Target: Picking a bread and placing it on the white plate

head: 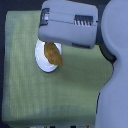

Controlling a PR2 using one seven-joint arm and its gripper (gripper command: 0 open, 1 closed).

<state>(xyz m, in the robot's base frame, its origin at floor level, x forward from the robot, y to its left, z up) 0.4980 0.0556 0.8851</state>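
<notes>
The white plate (42,59) lies on the green cloth, left of centre in the exterior view. Its upper edge is covered by my arm. The bread (52,54), golden-brown and tapered, rests slanted on the plate, with its lower end reaching over the plate's right rim. The large grey housing (67,25) of my arm hangs directly above the plate's upper part and hides my gripper's fingers. I cannot make out whether the fingers touch the bread or how they stand.
A yellow-green cloth (30,95) covers the table. The robot's grey body (112,75) fills the exterior view's right side. A dark border runs along the cloth's left edge (2,65).
</notes>
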